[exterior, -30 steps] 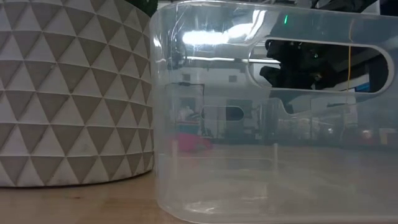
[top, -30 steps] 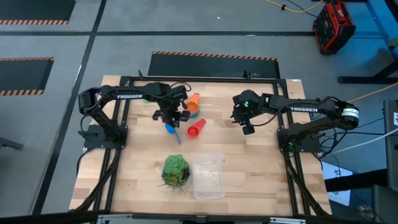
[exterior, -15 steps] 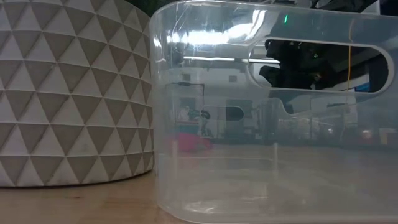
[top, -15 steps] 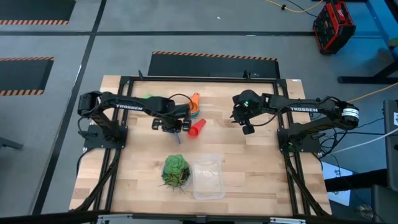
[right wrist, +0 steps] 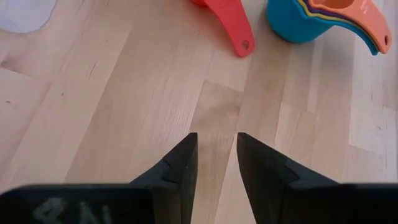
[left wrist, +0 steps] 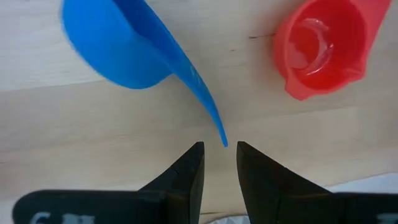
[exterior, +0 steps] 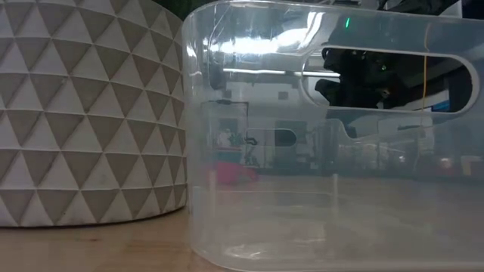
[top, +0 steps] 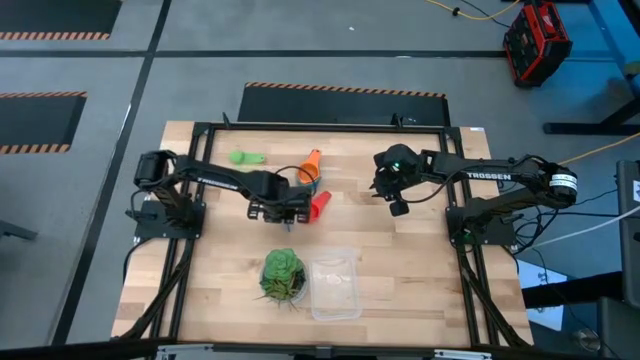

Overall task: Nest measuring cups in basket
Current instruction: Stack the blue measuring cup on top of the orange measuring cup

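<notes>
My left gripper [top: 283, 212] points down at the table's middle, part open and empty above a blue measuring cup [left wrist: 118, 53]. A red cup [top: 319, 205] lies on its side just right of it. Behind, a nested stack [top: 311, 170] with an orange cup uppermost rests on the wood. A green cup [top: 245, 157] lies at the far left. The clear basket [top: 335, 285] stands near the front edge. My right gripper [top: 399, 207] hangs open and empty above the wood, right of the stack. My left gripper has the free end of the blue cup's handle [left wrist: 219, 130] below its two parted fingertips, not between them. The fingers come from above, pointing down. The cup lies on the wood below them, bowl away from the fingers.
A green leafy ball [top: 283, 273] in a triangle-patterned pot [exterior: 91, 113] stands just left of the basket [exterior: 333, 151]. Bare wood lies between the cups and the basket and along the table's right side.
My left gripper has swung from beside the nested stack toward the table's near edge and a little right, sinking slightly and rolling its wrist. It stays part open, and the blue cup has stayed in its place beside the red cup. The green cup is uncovered.
</notes>
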Available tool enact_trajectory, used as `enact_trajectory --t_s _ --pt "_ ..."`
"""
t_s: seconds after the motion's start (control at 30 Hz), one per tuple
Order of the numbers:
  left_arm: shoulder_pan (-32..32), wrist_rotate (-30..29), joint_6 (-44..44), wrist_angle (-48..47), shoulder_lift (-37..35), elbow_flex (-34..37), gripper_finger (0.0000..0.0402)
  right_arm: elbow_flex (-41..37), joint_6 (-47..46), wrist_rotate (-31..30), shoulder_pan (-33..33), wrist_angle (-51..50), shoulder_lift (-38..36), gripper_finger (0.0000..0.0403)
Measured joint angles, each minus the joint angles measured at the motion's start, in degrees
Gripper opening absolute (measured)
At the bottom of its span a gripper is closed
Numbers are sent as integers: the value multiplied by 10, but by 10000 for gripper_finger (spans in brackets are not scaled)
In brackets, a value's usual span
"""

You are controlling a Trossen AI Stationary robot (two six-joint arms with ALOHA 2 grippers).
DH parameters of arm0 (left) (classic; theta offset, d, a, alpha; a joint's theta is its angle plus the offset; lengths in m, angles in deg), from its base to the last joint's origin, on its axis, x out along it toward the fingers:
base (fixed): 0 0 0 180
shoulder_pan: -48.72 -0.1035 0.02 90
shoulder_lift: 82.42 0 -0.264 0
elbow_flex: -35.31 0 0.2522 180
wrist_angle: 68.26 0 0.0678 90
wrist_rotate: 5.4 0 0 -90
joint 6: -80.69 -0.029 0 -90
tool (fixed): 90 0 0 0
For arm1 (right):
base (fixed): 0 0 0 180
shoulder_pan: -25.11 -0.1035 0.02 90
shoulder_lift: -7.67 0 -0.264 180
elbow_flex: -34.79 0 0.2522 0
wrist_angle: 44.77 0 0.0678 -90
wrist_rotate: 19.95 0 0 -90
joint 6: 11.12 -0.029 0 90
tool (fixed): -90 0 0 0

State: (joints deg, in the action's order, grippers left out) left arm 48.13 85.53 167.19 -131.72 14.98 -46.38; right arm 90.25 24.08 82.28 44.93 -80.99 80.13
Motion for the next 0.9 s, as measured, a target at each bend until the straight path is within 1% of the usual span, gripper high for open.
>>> enact_trajectory --t_s 0.47,0.53,0.8,0.9 --pt "6 -9 4 21 42 0 87 0 0 0 0 4 0 117" --pt "8 -6 4 37 54 -1 87 0 0 0 0 5 0 117" --pt "16 -6 1 45 81 -1 87 0 0 0 0 6 0 117" --pt "16 -6 -1 33 84 0 87 0 0 0 0 7 0 117"
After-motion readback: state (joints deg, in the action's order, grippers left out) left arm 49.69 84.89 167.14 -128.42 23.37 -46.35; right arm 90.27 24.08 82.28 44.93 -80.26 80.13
